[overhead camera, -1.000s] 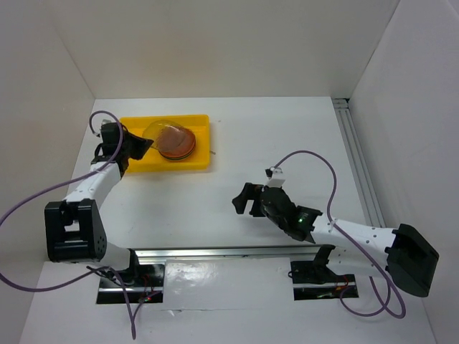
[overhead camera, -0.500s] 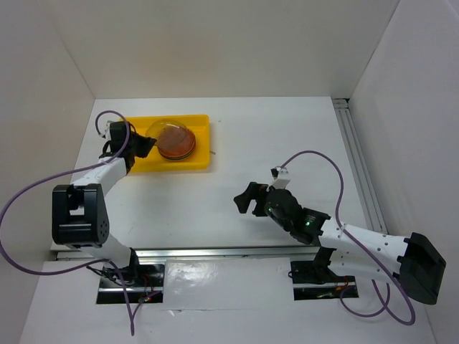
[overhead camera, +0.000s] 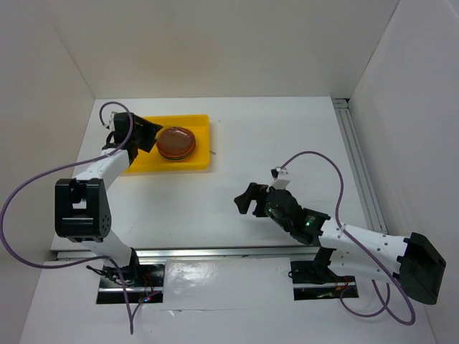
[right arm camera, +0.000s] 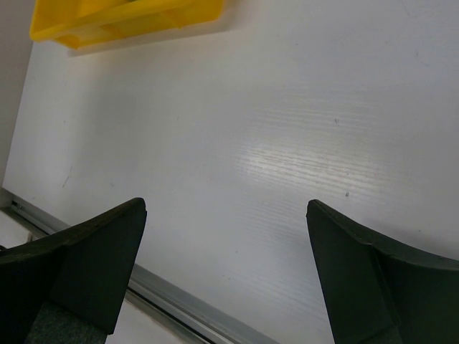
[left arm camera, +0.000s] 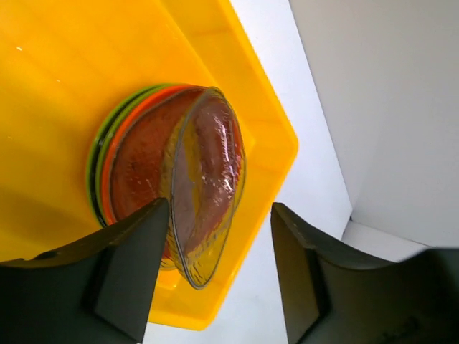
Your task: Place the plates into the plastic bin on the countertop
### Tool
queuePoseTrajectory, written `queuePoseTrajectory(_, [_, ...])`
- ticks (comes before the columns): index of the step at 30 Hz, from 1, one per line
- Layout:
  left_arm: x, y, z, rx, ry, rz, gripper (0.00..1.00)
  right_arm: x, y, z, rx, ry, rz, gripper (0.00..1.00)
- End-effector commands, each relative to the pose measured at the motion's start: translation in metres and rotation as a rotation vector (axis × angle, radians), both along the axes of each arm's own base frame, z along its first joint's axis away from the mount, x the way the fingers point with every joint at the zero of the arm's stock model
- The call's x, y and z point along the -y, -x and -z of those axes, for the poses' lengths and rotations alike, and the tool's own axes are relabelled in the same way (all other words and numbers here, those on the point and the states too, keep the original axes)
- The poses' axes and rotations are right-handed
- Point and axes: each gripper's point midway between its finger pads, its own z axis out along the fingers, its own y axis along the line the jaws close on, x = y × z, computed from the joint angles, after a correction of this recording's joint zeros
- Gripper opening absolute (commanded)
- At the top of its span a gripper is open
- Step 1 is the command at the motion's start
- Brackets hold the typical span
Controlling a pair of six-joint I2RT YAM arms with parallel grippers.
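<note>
Your left gripper (left arm camera: 219,215) hangs over the bin (left arm camera: 57,72) with its jaws apart. The clear plate (left arm camera: 208,179) stands tilted between them, unclamped, leaning on the stack (left arm camera: 133,165) of orange and green plates. You cannot tell whether a finger (left arm camera: 136,258) touches its rim. This looks like the release of what may be the last plate, since none show on the table (right arm camera: 287,107). Next, lift straight away without catching the rim, so the plate can drop flat. Your right gripper (right arm camera: 226,215) is wide open, holding nothing, over the table well apart from the bin.
</note>
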Motion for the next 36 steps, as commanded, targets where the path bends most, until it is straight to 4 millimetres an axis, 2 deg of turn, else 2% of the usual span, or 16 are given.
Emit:
queuePoseTrajectory(1, [0.005, -0.009, -0.016, 0.036, -0.018, 0.009, 0.72, 0.004, -0.001, 0.0, 0.017, 0.002, 0.018, 1.0])
queuePoseTrajectory(8, [0.011, 0.014, -0.031, 0.042, 0.022, 0.0, 0.77, 0.004, 0.0, 0.0, 0.012, -0.006, 0.023, 1.0])
queuePoseTrajectory(11, [0.006, 0.024, -0.029, 0.008, 0.024, -0.035, 0.81, 0.004, 0.0, 0.0, 0.012, -0.006, 0.023, 1.0])
queuePoseTrajectory(12, [0.006, 0.031, -0.02, -0.036, 0.023, -0.036, 0.84, 0.002, 0.001, 0.0, 0.009, -0.009, 0.014, 1.0])
queuePoseTrajectory(14, [0.006, 0.034, -0.028, -0.023, 0.023, -0.036, 0.9, 0.002, 0.001, -0.003, 0.014, -0.016, 0.014, 1.0])
queuePoseTrajectory(16, [0.01, 0.043, -0.024, -0.049, 0.033, -0.021, 0.91, 0.002, 0.001, -0.003, 0.009, -0.023, 0.018, 1.0])
queuePoseTrajectory(19, [0.014, 0.055, -0.039, -0.01, 0.02, 0.024, 0.92, 0.003, 0.002, -0.006, 0.015, -0.031, 0.018, 1.0])
queuePoseTrajectory(21, [0.02, 0.066, -0.056, 0.029, -0.02, 0.092, 1.0, 0.006, 0.003, -0.001, 0.008, -0.004, 0.013, 1.0])
queuePoseTrajectory(23, [0.031, 0.078, -0.072, 0.044, -0.042, 0.191, 1.0, 0.009, 0.0, -0.013, 0.033, 0.031, 0.014, 1.0])
queuePoseTrajectory(24, [0.037, 0.093, -0.064, 0.005, -0.087, 0.261, 1.0, 0.013, -0.002, -0.017, 0.047, 0.068, 0.018, 1.0])
queuePoseTrajectory(26, [0.052, 0.116, -0.078, 0.031, -0.127, 0.357, 1.0, 0.023, -0.01, -0.039, 0.083, 0.144, 0.05, 1.0])
queuePoseTrajectory(28, [0.063, 0.147, -0.069, 0.003, -0.2, 0.468, 1.0, 0.031, -0.017, -0.05, 0.1, 0.215, 0.083, 1.0])
queuePoseTrajectory(29, [0.06, 0.161, -0.083, 0.041, -0.25, 0.465, 1.0, 0.03, -0.017, -0.069, 0.118, 0.227, 0.078, 1.0])
queuePoseTrajectory(31, [0.057, 0.189, -0.076, 0.003, -0.331, 0.515, 1.0, 0.036, -0.021, -0.082, 0.144, 0.282, 0.086, 1.0])
queuePoseTrajectory(35, [0.04, 0.229, -0.095, 0.05, -0.48, 0.529, 1.0, 0.045, -0.02, -0.12, 0.184, 0.312, 0.086, 1.0])
queuePoseTrajectory(36, [0.039, 0.234, -0.101, 0.071, -0.507, 0.539, 1.0, 0.05, -0.016, -0.122, 0.186, 0.334, 0.08, 1.0])
